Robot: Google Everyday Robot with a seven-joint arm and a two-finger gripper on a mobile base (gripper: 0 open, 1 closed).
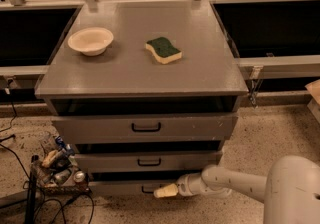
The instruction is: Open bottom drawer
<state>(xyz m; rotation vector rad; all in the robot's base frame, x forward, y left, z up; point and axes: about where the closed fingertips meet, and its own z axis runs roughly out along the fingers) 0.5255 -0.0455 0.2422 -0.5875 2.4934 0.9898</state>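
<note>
Single camera, looking down on the front of a grey cabinet (140, 75) with three drawers.

- On the cabinet top: a cream bowl (90, 41) at the left and a green-and-yellow sponge (163, 50) near the middle, well apart.
- Top drawer (200, 128) has the tallest front and the largest black handle. The middle drawer (190, 161) sits below it with a dark gap between them.
- Bottom drawer (117, 187) is the lowest and shortest front, down at the floor. Its small black handle (147, 189) is partly in view.
- My arm (235, 184) reaches in low from the right, along the floor line.
- The gripper (165, 191) is at the bottom drawer front, its pale tip just beside the handle on the right. I cannot tell whether it touches the handle, but it is released.
- On the floor at the left of the cabinet: a small heap of clutter (57, 165) and black cables (10, 140).
</note>
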